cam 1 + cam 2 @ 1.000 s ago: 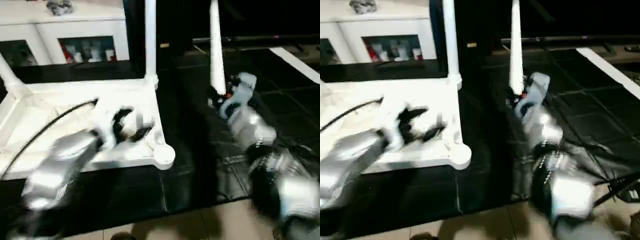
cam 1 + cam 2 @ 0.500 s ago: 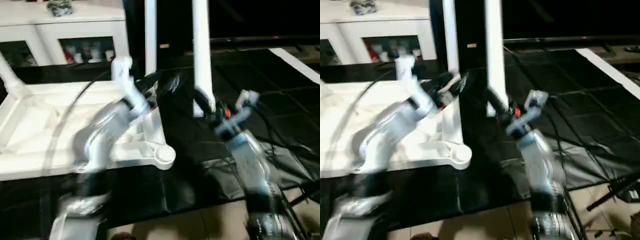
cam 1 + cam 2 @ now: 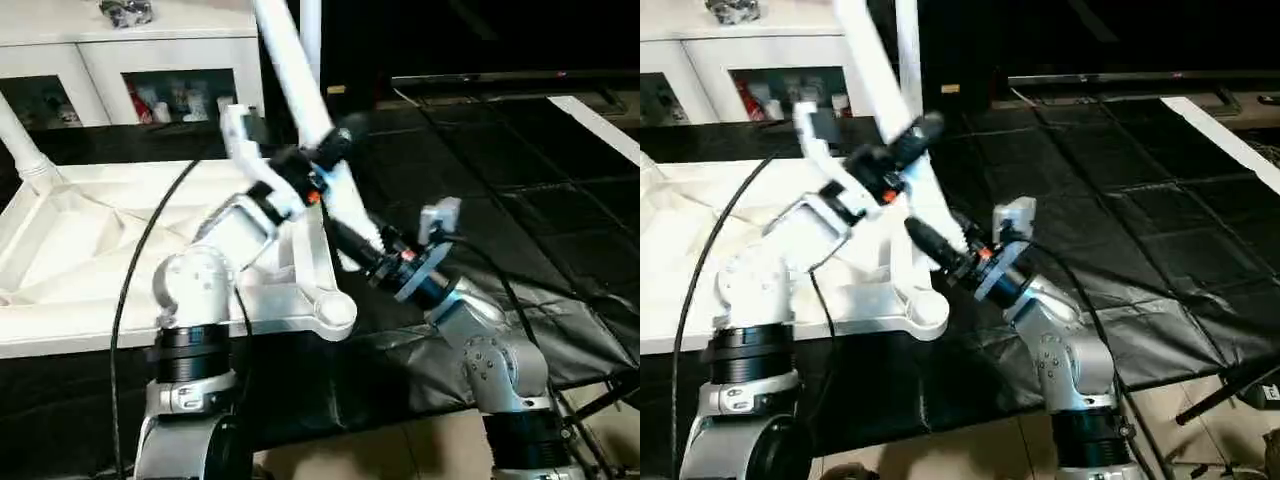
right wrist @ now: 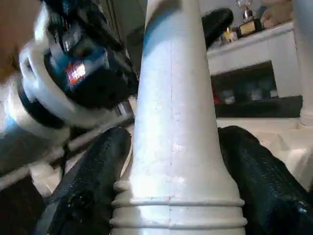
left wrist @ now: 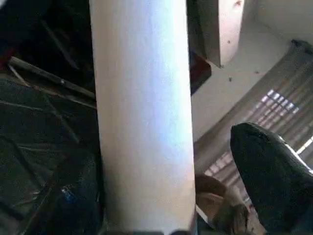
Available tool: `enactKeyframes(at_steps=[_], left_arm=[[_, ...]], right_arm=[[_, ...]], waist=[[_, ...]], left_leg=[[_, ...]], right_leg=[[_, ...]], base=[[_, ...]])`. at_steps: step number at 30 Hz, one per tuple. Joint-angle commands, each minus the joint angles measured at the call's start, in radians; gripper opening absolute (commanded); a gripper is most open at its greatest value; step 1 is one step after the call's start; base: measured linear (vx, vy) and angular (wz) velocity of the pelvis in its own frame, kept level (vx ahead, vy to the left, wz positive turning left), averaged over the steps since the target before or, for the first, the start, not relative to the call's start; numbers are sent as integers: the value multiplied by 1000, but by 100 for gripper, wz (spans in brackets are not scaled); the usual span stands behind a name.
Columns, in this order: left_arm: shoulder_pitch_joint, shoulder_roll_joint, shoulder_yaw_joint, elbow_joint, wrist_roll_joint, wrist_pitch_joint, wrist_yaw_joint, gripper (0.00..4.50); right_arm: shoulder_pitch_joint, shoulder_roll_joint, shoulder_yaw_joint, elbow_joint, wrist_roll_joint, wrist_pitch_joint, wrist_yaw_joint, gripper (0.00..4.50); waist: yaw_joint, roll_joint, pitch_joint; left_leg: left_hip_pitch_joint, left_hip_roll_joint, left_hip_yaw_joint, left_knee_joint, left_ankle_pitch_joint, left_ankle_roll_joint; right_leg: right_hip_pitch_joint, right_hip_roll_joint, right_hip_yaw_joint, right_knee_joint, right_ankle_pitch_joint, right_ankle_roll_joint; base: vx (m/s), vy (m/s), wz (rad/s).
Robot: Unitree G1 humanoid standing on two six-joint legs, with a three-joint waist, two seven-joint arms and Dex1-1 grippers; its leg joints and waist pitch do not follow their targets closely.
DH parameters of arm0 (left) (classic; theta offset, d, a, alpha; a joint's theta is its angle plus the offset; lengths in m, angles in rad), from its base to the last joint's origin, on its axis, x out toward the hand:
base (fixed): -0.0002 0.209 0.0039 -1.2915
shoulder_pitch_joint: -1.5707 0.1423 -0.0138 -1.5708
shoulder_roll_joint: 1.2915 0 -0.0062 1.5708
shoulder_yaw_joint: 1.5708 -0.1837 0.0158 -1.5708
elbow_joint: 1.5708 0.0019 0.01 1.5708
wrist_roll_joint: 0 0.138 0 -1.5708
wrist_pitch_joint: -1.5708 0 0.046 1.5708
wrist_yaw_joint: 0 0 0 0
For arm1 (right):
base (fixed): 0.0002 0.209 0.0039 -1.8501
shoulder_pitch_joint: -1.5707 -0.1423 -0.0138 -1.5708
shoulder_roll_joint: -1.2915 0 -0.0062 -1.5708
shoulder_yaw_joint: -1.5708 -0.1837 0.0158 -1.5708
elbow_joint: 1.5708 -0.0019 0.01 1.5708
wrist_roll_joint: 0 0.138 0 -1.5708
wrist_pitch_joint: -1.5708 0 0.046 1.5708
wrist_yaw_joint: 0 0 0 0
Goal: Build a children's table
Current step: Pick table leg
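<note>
Change: a second ago the long round tapered white plastic leg (image 3: 300, 95) stood upright in the right hand (image 3: 940, 248) off to the right, while the left hand (image 3: 325, 165) was low over the tabletop; now the leg leans toward the tabletop and both hands are on it.
Right hand: its black fingers (image 4: 95, 181) are closed on the thick ribbed base end of the leg, partly spread to that width.
Left hand: it sits further up the shaft; one finger lies against the leg and the other finger (image 5: 274, 176) stands a little clear, so the hand is around it but not fully clamped.
Meaning for the task: judged as carrying the leg over for fitting; it is not yet seated.
Tabletop: the white plastic rectangular top (image 3: 70, 240) lies ribbed underside up on the black-covered table, two legs already standing at its far corners.
Open socket: the round corner socket (image 3: 335, 312) nearest the hands is empty.
Cabinet: the white cabinet with glass-fronted shelves (image 3: 160, 60) behind holds small items too blurred to name.
</note>
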Motion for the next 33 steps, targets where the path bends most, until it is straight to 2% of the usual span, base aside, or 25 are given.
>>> enactKeyframes(at_steps=[1, 3, 6, 8, 9, 10, 14, 15, 17, 19, 20, 21, 22, 23, 24, 26, 27, 32, 33], left_arm=[[-8, -6, 4, -14, -29, 8, 13, 363], [-2, -6, 3, -28, -39, 17, 13, 341], [2, -5, 0, -33, -47, 20, 17, 319], [7, 0, -13, -38, -38, 13, 14, 286], [9, 1, -16, -40, -33, 11, 14, 280], [14, 7, -27, -43, -19, 10, 14, 274], [31, 29, -60, -45, 15, 14, 15, 242], [31, 31, -62, -44, 18, 13, 17, 235], [27, 27, -56, -38, 18, 3, 27, 227], [21, 22, -46, -31, 19, -13, 37, 209], [20, 21, -44, -29, 20, -18, 40, 201], [19, 21, -42, -28, 22, -20, 42, 196], [18, 20, -40, -24, 26, -25, 46, 194], [17, 21, -40, -19, 28, -29, 48, 191], [15, 21, -40, -15, 31, -32, 50, 191], [11, 21, -39, -8, 34, -37, 53, 188], [5, 23, -38, 1, 39, -44, 57, 188], [-2, 31, -36, 8, 46, -57, 63, 186], [-4, 39, -35, 10, 58, -69, 68, 186]], right_arm=[[-7, -21, 30, 10, -56, -2, -16, 270], [-5, -40, 58, 16, -95, -5, -22, 270], [-5, -44, 65, 11, -104, 2, -32, 270], [-7, -55, 74, 6, -117, 5, -35, 270], [-7, -59, 78, 5, -121, 4, -35, 270], [-9, -65, 84, 5, -125, 2, -29, 270], [-19, -71, 93, 17, -139, -10, -22, 270], [-22, -71, 92, 20, -140, -11, -23, 270], [-27, -72, 93, 23, -141, -12, -22, 270], [-34, -73, 98, 24, -142, -12, -22, 270], [-35, -73, 100, 21, -142, -12, -23, 270], [-34, -72, 101, 17, -140, -10, -24, 270], [-30, -71, 102, 6, -132, -1, -23, 270], [-26, -70, 103, 0, -132, 3, -23, 270], [-23, -70, 103, -3, -132, 5, -23, 270], [-17, -72, 104, -7, -129, 11, -21, 270], [-8, -74, 105, -13, -124, 18, -19, 326], [-8, -67, 94, -4, -128, -17, -29, 360], [-12, -61, 80, 4, -106, -6, -23, 372]], waist=[[-3, -2, -79], [-2, -1, -79], [-4, -2, -78], [-5, -14, -77], [-3, -7, -78], [-4, -11, -77], [-4, -8, -77], [-6, -20, -77], [-5, -12, -77], [-6, -12, -77], [-6, -5, -77], [-7, -10, -77], [-7, -5, -78], [-7, -7, -78], [-6, -2, -78], [-7, -5, -79], [-8, -2, -79], [-7, -2, -79], [-7, -1, -79]], left_leg=[[-2, 12, -3, -61, -112, 27], [0, 13, -3, -60, -111, 24], [0, 13, -2, -61, -114, 29], [0, 14, -2, -62, -119, 34], [0, 15, -2, -62, -112, 33], [0, 15, -2, -62, -112, 33], [1, 15, -2, -63, -114, 31], [1, 15, 0, -63, -114, 32], [1, 17, -1, -62, -112, 30], [2, 16, -1, -62, -114, 31], [2, 16, -2, -62, -113, 29], [3, 16, -1, -61, -115, 31], [2, 15, -1, -61, -111, 31], [2, 15, -1, -60, -109, 32], [2, 15, -2, -61, -108, 32], [2, 15, -2, -61, -110, 32], [2, 15, -2, -61, -114, 32], [2, 15, -3, -61, -124, 26], [3, 16, -4, -62, -128, 27]], right_leg=[[71, -60, 51, -83, -181, -109], [70, -61, 51, -83, -190, -108], [69, -61, 52, -84, -192, -109], [70, -61, 51, -85, -209, -100], [68, -61, 52, -84, -211, -98], [69, -62, 51, -85, -213, -95], [67, -61, 53, -83, -211, -89], [68, -61, 53, -84, -211, -90], [67, -63, 53, -82, -209, -96], [67, -62, 54, -82, -199, -102], [67, -62, 54, -80, -195, -104], [67, -61, 54, -82, -191, -103], [68, -61, 54, -81, -182, -105], [68, -61, 54, -81, -176, -106], [68, -61, 54, -79, -173, -108], [69, -60, 53, -80, -174, -108], [68, -59, 52, -82, -176, -108], [69, -61, 52, -82, -184, -105], [68, -61, 52, -82, -187, -106]], base=[[0, 0, 0], [0, 0, 0], [0, 0, 0], [0, 0, 0], [0, 0, 0], [0, 0, 0], [0, 0, 0], [0, 0, 0], [0, 0, 0], [0, 0, 0], [0, 0, 0], [0, 0, 0], [0, 0, 0], [0, 0, 0], [0, 0, 0], [0, 0, 0], [0, 0, 0], [0, 0, 0], [0, 0, 0]])
